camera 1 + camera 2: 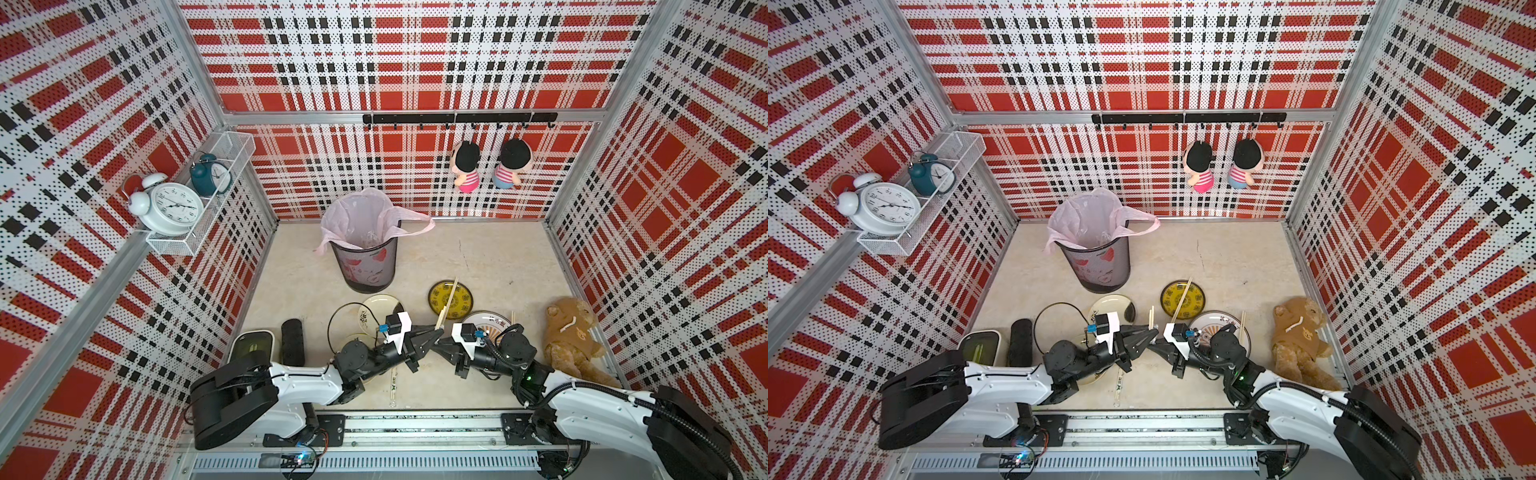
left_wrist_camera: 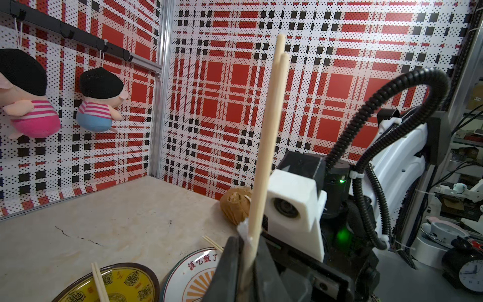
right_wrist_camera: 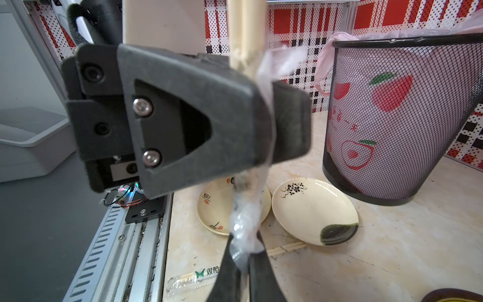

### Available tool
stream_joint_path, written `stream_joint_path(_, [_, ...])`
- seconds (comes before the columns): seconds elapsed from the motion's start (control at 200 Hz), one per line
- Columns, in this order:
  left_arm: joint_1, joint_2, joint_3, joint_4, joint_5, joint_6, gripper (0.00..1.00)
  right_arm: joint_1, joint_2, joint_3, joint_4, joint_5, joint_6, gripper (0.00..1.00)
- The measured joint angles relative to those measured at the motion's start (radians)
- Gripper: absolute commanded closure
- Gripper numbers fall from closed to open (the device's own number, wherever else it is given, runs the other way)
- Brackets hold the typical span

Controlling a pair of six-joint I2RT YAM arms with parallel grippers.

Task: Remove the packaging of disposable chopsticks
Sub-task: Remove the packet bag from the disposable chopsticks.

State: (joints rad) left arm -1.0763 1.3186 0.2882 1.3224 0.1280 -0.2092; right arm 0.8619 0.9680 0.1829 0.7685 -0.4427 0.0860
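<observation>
Both grippers meet tip to tip above the front of the table. My left gripper (image 1: pixel 434 333) (image 2: pixel 248 252) is shut on a pair of disposable chopsticks (image 2: pixel 268 141) (image 1: pixel 440 318) that stick up out of its jaws, with a scrap of clear sleeve at the grip. Just below it, my right gripper (image 1: pixel 442 340) (image 3: pixel 244 258) is shut on the crumpled clear packaging (image 3: pixel 244 224) hanging from that pair. Another sleeved pair (image 3: pixel 193 278) (image 1: pixel 392 388) with a green logo lies on the table near the front edge.
A mesh trash bin (image 1: pixel 368 266) with a pink liner stands at the back. Bare chopsticks lie on a yellow plate (image 1: pixel 440 305) and a white plate (image 1: pixel 490 320). Cream plates (image 3: pixel 313 209) lie under the left arm. A brown teddy bear (image 1: pixel 573 336) sits at the right.
</observation>
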Motion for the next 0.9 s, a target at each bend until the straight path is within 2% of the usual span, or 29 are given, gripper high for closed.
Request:
stream_joint_path(0.386, [-0.006,0.037,-0.042,0.038,-0.003,-0.014,0.84,0.000,-0.008,0.002,-0.035,-0.014,0.009,1.00])
stream_joint_path(0.476, [-0.007,0.056,-0.048,0.042,-0.002,-0.019,0.87,0.000,-0.014,0.005,-0.042,-0.013,0.009,1.00])
stream_joint_path(0.606, [-0.007,0.065,-0.054,0.051,0.000,-0.018,0.87,0.000,-0.014,0.006,-0.055,-0.013,0.010,1.00])
stream_joint_path(0.712, [-0.005,0.072,-0.057,0.056,0.000,-0.005,1.00,0.000,-0.014,0.006,-0.066,-0.016,0.016,1.00])
stream_joint_path(0.827, [-0.003,0.072,-0.059,0.050,0.000,0.004,1.00,0.000,0.002,0.007,-0.065,-0.024,0.021,1.00])
stream_joint_path(0.872, [0.000,0.072,-0.060,0.046,0.001,0.005,1.00,0.000,0.011,0.007,-0.061,-0.024,0.024,0.70])
stream_joint_path(0.902, [0.004,0.072,-0.061,0.043,0.003,0.004,1.00,0.000,0.016,0.007,-0.060,-0.024,0.028,0.55])
